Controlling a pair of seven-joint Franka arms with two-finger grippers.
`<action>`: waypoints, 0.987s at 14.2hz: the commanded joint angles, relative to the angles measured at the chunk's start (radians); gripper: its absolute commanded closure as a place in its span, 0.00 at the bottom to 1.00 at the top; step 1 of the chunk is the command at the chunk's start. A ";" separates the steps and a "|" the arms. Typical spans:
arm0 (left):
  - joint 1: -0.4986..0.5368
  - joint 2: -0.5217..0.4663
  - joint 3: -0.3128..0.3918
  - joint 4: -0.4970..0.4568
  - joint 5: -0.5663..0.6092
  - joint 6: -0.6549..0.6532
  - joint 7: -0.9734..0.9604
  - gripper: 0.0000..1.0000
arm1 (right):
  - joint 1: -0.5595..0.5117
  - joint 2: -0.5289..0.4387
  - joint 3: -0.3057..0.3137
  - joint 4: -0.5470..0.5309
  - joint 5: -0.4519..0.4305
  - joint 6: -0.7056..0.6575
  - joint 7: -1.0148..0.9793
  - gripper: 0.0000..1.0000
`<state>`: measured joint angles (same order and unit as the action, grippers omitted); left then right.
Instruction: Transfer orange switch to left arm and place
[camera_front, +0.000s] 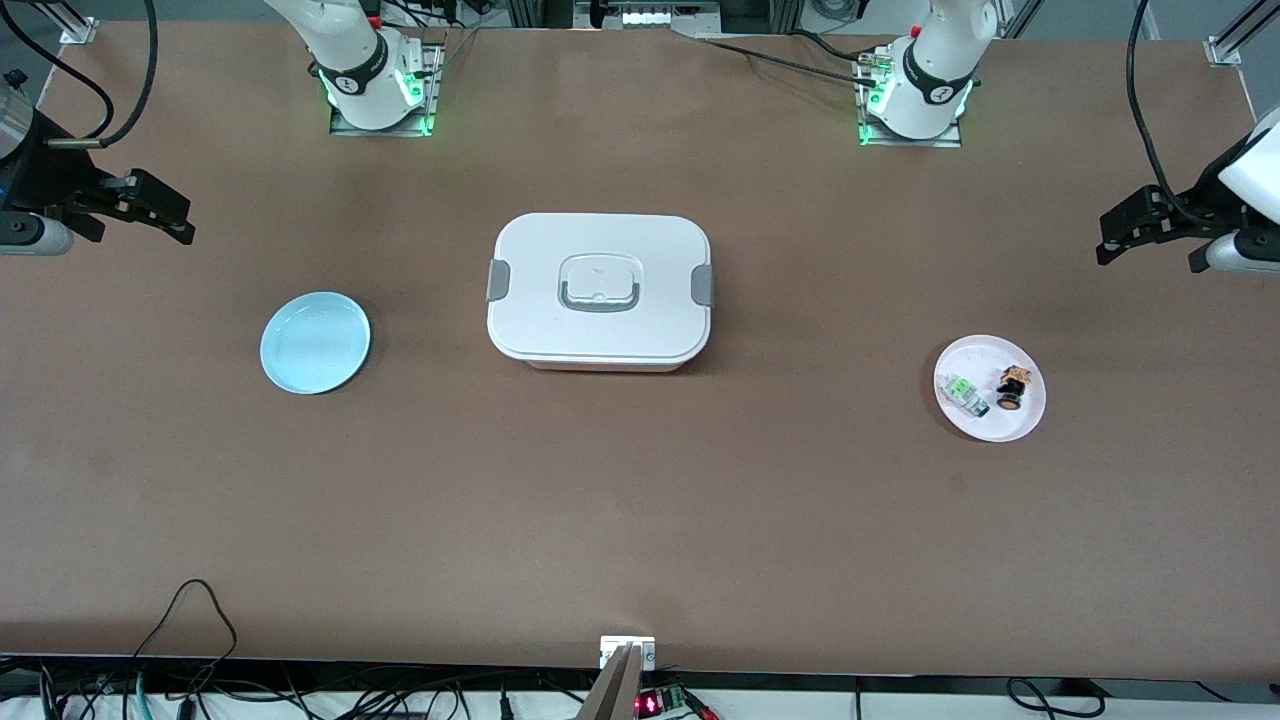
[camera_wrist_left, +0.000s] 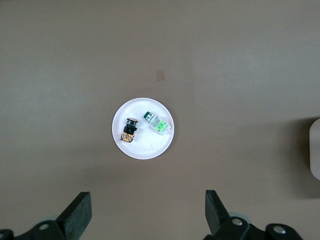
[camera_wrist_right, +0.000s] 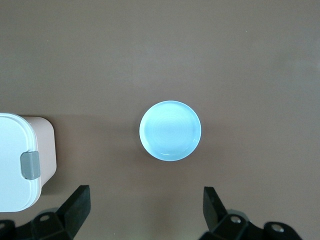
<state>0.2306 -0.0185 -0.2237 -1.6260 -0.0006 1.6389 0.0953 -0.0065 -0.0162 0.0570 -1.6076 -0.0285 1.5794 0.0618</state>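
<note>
Count: two arms, two plates, one box, two small parts on one of the plates.
Box: the white box (camera_front: 599, 290) sits mid-surface between the two plates, lid on, a grey clip on each end and a recessed grey-edged handle on top.
Plates: a light blue plate (camera_front: 315, 342) lies toward the right arm's end of the surface with nothing on it; a white plate (camera_front: 990, 422) lies toward the left arm's end, a little nearer the front camera than the box.
Left arm: it reaches in from the edge of the front view, its left gripper (camera_front: 1135, 227) held up in the air over the surface at its own end, well apart from the white plate.
Left fingers: spread wide with nothing between them; the left wrist view shows both black fingers (camera_wrist_left: 77, 216) apart, and the white plate between them.
Right arm: its right gripper (camera_front: 160, 208) hangs over the surface at the right arm's end, well apart from the blue plate.
Right fingers: wide apart and holding nothing; the right wrist view shows the fingers (camera_wrist_right: 76, 206) framing the blue plate.
Orange switch: the orange switch (camera_front: 1011, 387) lies on its side on the white plate, tiny, black with a round barrel and an orange end.
Other part: a green-and-white part (camera_front: 966, 393) lies on the same plate, just beside the switch, not touching it.
</note>
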 joint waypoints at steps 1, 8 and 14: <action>-0.123 0.003 0.065 0.034 0.002 -0.047 -0.002 0.00 | -0.010 -0.010 0.009 0.003 0.016 -0.015 -0.014 0.00; -0.180 0.003 0.126 0.037 0.011 -0.054 -0.003 0.00 | -0.010 -0.011 0.009 0.003 0.016 -0.016 -0.014 0.00; -0.180 0.003 0.127 0.038 0.005 -0.060 -0.076 0.00 | -0.010 -0.011 0.009 0.003 0.016 -0.021 -0.014 0.00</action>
<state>0.0655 -0.0188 -0.1091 -1.6120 0.0004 1.6039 0.0733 -0.0065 -0.0163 0.0576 -1.6076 -0.0285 1.5768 0.0615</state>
